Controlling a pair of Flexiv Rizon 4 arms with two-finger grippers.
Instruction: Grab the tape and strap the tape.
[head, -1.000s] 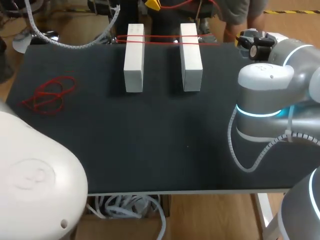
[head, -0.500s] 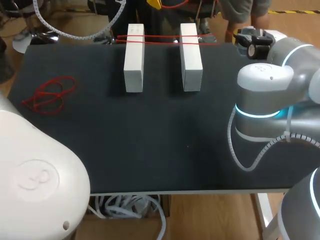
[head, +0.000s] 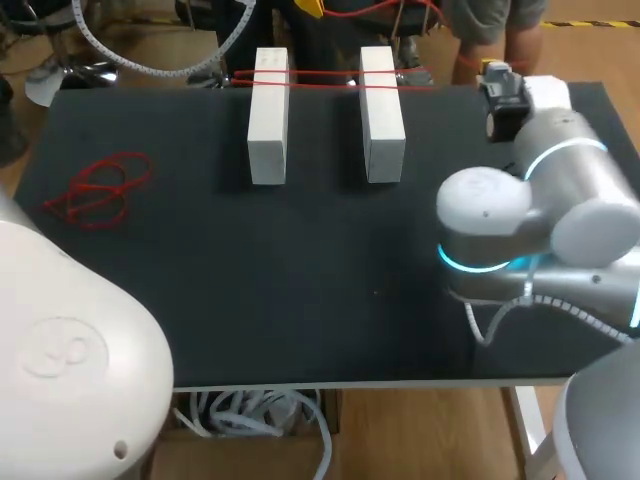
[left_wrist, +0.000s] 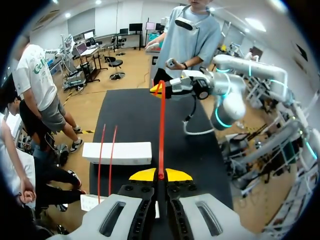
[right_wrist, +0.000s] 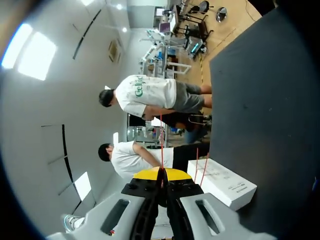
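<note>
Red tape (left_wrist: 161, 131), a thin narrow strand, was pulled taut in a straight line between the two tools, above the surface (head: 300, 290) and beside the white block (head: 268, 115). Left tool (left_wrist: 160, 175) was pinched narrow on one end of it, yellow tips together on the strand. Right tool (right_wrist: 161, 174) was likewise clamped on the thin red line, black fingers closed tight. Two more red tape runs (head: 310, 78) crossed the far end of the white block, a smooth, matte, rectangular bar, and carried on over the second white block (head: 381, 112), same shape, lying parallel beside it. A loose red tangle (head: 100, 188) of looped strand lay flat, well left of the white block. The surface was matte black and rectangular. Right arm (head: 540, 210), glossy grey with rounded joints and a glowing cyan ring, sat right of the white block. Left arm (head: 70, 350), a smooth white rounded shell, sat nearer than it.
</note>
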